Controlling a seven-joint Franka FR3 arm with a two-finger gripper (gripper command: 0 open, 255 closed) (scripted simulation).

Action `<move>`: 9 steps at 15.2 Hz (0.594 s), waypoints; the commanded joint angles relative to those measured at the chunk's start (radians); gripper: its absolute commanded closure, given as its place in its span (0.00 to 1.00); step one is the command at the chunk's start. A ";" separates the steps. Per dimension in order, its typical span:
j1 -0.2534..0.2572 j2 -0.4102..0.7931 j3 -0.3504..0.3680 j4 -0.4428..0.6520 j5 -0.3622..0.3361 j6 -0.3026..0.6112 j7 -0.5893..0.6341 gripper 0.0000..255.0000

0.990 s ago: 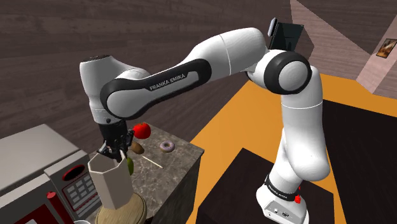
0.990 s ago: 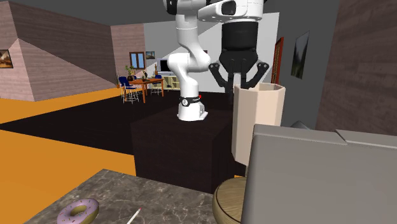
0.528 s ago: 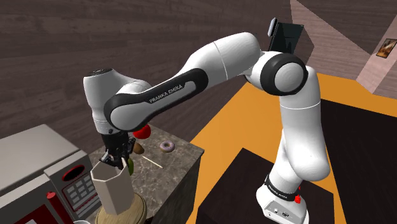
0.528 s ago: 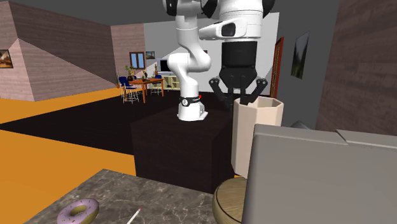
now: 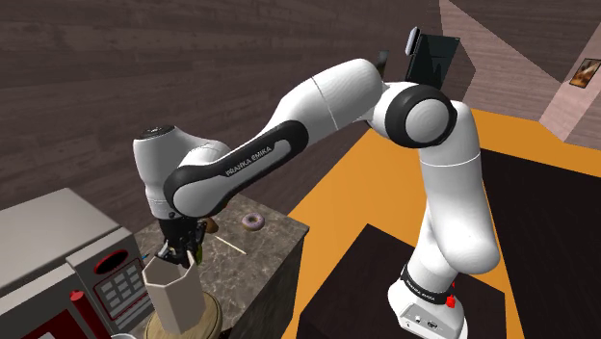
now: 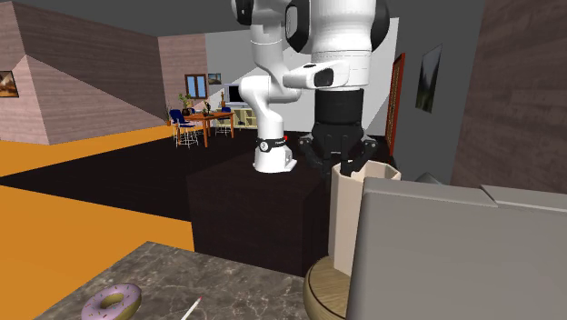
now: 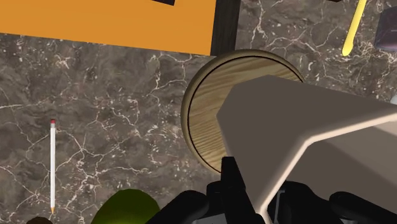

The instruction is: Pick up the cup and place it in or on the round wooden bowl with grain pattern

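Gripper grips the cup by one wall of its rim. One finger is outside and the other inside the mouth, with a narrow gap clamped on the wall. The cup hangs upright over the wooden bowl. The bowl sits near the counter edge on the stand side, just beside the grey appliance. The cup base looks to be at about bowl rim level. I cannot tell if it touches the bowl floor.

Risks as I see them:
- Off-centre: in the wrist view the cup covers the half of the bowl away from the pencil, with bare wood on the other half. If the base lands on the sloped inside rather than the flat, it leans on release.
- Tall narrow cup, shallow bowl: there is little support, so any lean or nudge tips it toward the appliance or over the counter edge.
- Release height unknown: let go with a gap and it drops and rocks. Press on when it is seated and the bowl skids or the wall slips in the pinch.
- Retreat: with the inner finger inside the mouth, any sideways motion before clearing the rim hooks the wall and drags the cup over.
- Single-wall pinch: tilt control is poor, so the cup may swing in the grip.

The donut lies well apart from the bowl and is not a factor.
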 commanded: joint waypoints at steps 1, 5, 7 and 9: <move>0.002 0.014 -0.003 -0.006 -0.005 0.022 0.003 1.00; 0.006 0.042 -0.008 -0.022 -0.015 0.064 0.007 1.00; 0.008 0.053 -0.011 -0.027 -0.019 0.080 0.009 1.00; 0.008 0.054 -0.011 -0.027 -0.019 0.080 0.009 1.00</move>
